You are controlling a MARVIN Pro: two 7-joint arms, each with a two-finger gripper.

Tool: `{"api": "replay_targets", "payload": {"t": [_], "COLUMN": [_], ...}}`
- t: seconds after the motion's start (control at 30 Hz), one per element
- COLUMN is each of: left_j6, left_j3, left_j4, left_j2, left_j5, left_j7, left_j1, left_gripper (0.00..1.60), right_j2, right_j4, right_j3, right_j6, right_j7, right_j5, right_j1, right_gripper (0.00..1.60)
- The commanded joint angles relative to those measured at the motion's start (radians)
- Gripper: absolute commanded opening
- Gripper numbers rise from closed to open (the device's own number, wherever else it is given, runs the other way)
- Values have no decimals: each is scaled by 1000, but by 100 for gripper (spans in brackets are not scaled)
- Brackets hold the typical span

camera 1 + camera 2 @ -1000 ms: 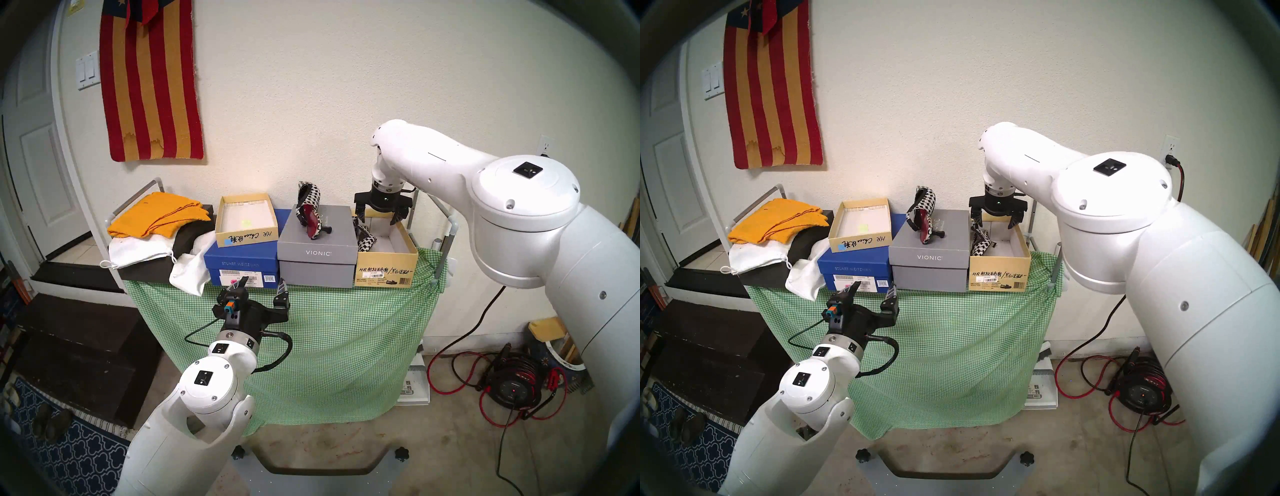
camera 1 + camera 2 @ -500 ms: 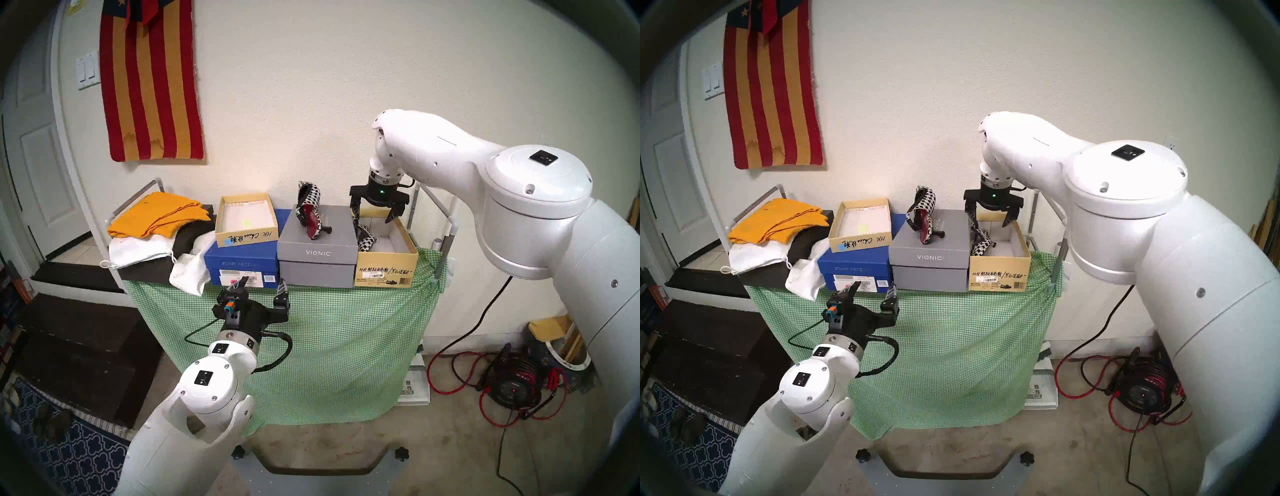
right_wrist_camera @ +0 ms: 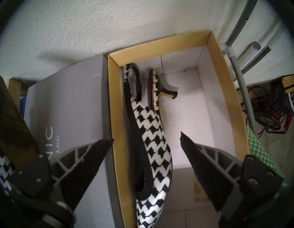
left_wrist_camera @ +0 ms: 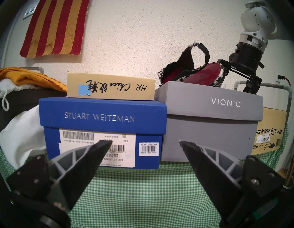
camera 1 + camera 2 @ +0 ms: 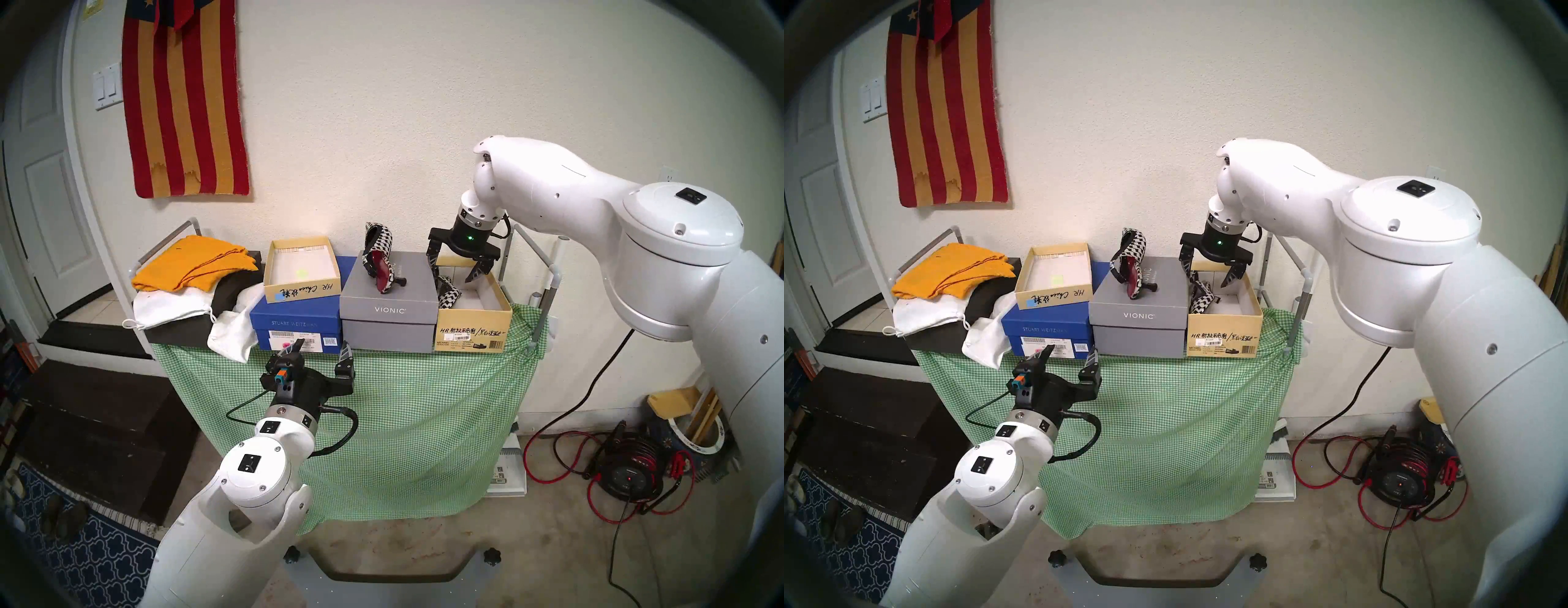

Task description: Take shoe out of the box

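The tan lidless box point(image 5: 473, 329) stands at the table's right end, also seen in the right head view point(image 5: 1223, 333) and the right wrist view point(image 3: 229, 95). A black-and-white checked heeled shoe point(image 5: 449, 293) point(image 3: 154, 151) lies on its side along the box's left wall. My right gripper point(image 5: 452, 274) point(image 3: 146, 137) is open just above the box. One finger is over the grey lid's edge, the other over the white box floor, with the shoe below between them. My left gripper point(image 5: 322, 346) point(image 4: 145, 142) is open and empty, in front of the boxes.
A grey VIONIC box point(image 5: 388, 314) with a matching shoe point(image 5: 379, 263) on top touches the tan box's left side. A blue box point(image 5: 292, 327) carries a small tan box point(image 5: 301, 271). A yellow cloth point(image 5: 195, 263) lies at the left. A grey rail point(image 5: 551, 271) and the wall stand close by.
My right gripper has shifted a little and tilted, so its right finger now dips to the box's rim. Its elbow swung right. The left arm has not moved.
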Motion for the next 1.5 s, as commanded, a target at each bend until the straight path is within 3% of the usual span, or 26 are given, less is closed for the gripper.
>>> {"api": "replay_targets", "payload": {"t": [0.0,0.53,0.57,0.63,0.67,0.7,0.9,0.93,0.97,1.0,1.47], "left_j6": [0,0,0,0,0,0,0,0,0,0,0], "left_j3": [-1,-1,-1,-1,-1,-1,-1,-1,-1,-1,-1], "left_j4": [0,0,0,0,0,0,0,0,0,0,0], "left_j2": [1,1,1,1,1,1,1,1,1,1,1], "left_j5": [0,0,0,0,0,1,1,1,1,1,1], "left_j7": [0,0,0,0,0,0,0,0,0,0,0], "left_j1": [0,0,0,0,0,0,0,0,0,0,0], "left_gripper": [160,160,160,160,160,160,160,160,160,160,160], "right_j2": [60,116,119,122,122,123,125,126,126,126,108], "right_j4": [-49,-149,-162,-174,-174,-186,-205,-208,-208,-211,-245], "right_j3": [-2,-16,-23,-29,-29,-35,-52,-56,-56,-59,-85], "right_j6": [-2,-2,-2,-2,-2,-2,-2,-2,-2,-2,-2], "right_j7": [-98,-97,-95,-94,-94,-89,-90,-90,-90,-90,-99], "right_j5": [5,5,5,5,5,5,5,5,5,5,5], "right_j1": [-9,-5,-11,-14,-14,-16,-14,-9,-9,-5,96], "right_gripper": [160,160,154,80,80,60,55,32,32,0,0]}}
